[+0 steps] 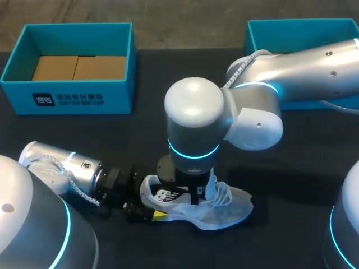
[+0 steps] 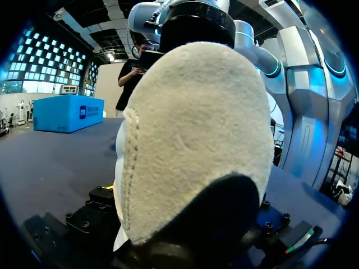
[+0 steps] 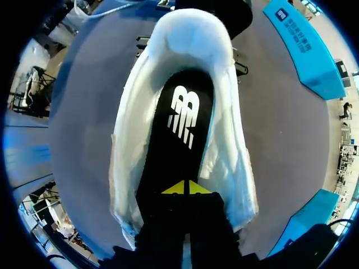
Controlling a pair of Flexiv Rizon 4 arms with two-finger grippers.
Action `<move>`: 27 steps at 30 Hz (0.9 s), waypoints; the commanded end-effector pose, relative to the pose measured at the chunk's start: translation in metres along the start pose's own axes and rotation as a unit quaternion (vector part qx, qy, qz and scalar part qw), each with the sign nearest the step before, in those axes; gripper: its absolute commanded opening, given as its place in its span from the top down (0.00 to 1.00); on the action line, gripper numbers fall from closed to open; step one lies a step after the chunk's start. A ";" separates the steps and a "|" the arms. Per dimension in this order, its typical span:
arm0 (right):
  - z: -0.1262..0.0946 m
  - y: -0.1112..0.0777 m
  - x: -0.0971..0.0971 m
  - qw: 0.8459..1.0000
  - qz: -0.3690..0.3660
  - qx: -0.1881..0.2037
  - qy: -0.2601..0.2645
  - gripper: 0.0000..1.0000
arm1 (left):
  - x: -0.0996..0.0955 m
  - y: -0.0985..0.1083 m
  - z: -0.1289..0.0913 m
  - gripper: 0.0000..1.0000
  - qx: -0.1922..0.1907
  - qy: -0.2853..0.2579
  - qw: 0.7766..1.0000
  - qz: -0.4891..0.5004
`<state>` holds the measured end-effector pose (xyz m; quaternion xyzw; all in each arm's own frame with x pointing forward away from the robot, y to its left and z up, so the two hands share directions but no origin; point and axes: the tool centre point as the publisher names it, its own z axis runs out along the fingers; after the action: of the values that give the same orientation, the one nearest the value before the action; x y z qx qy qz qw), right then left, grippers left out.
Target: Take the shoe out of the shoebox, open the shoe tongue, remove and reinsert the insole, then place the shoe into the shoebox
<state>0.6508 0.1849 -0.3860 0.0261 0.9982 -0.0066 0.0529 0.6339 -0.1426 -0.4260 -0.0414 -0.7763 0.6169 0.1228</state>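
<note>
**Head view.** A white shoe lies on the dark desk, on the robot's side and outside both boxes, with its heel to the left and toe to the right. The left arm comes in low along the desk. The left gripper is at the heel, with one yellow tip showing against the shoe's side. The right arm reaches past the middle and turns straight down, and the right gripper is in the shoe's opening. An open teal shoebox stands at the far left, well apart from the shoe, with a cardboard insert in it. A second teal box at the far right is partly hidden by the right arm.

**Left wrist view.** The shoe's heel fills the space just ahead of the gripper. The jaws are open.

**Right wrist view.** A black insole lies inside the shoe between its white walls. The right jaws are closed, yellow tips together with no gap, at the insole's surface. Whether they pinch the insole cannot be told.
</note>
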 end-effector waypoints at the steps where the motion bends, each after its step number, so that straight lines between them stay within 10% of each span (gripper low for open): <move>1: 0.006 -0.004 -0.004 1.000 -0.001 -0.008 0.005 0.72 | 0.001 0.003 -0.001 1.00 -0.001 -0.001 1.000 0.000; 27: 0.042 -0.001 0.007 0.998 0.026 -0.020 0.055 0.68 | 0.001 0.003 -0.001 1.00 -0.001 -0.001 1.000 0.000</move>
<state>0.6482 0.1816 -0.4119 0.0522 0.9985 0.0146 0.0027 0.6340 -0.1427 -0.4262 -0.0412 -0.7765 0.6167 0.1229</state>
